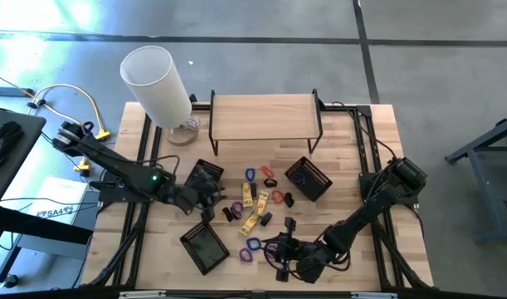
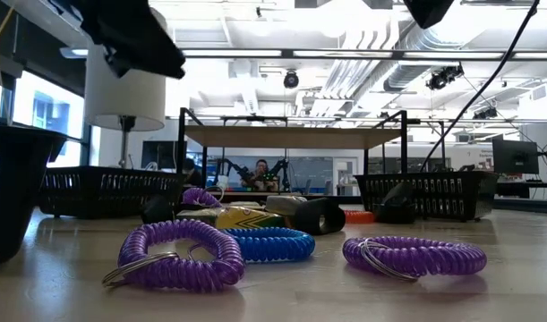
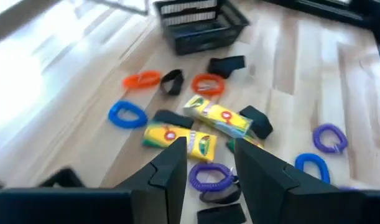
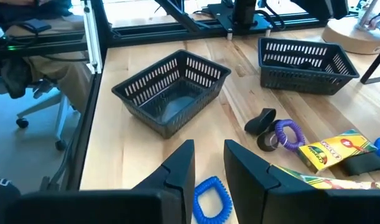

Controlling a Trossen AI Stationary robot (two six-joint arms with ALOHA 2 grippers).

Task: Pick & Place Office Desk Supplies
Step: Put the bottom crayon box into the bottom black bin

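Purple, blue and red coiled bands [image 1: 253,244], yellow packets [image 1: 247,194] and dark clips [image 1: 288,199] are scattered over the middle of the wooden table [image 1: 162,241], between the two claws. The left claw [image 3: 205,163] is held above a purple band [image 3: 211,177], just short of the yellow packets [image 3: 196,138]; its fingers are parted around an empty gap and nothing is gripped. The right claw [image 4: 209,160] is poised beside a blue band [image 4: 211,196], its fingers slightly parted and empty.

Three black mesh baskets are seen. One [image 1: 205,247] lies just beyond the right claw and appears empty [image 4: 171,93]. A second [image 1: 308,178] sits far beyond the left claw, and something purple can be made out inside it. A third [image 1: 204,177] lies beside the left arm; its contents cannot be told.

A wooden shelf on black legs [image 1: 265,118] stands at the far edge, with a white lamp [image 1: 157,83] beside it. An office with bright ceiling lights is seen behind, and a seated person far off [image 2: 260,172].
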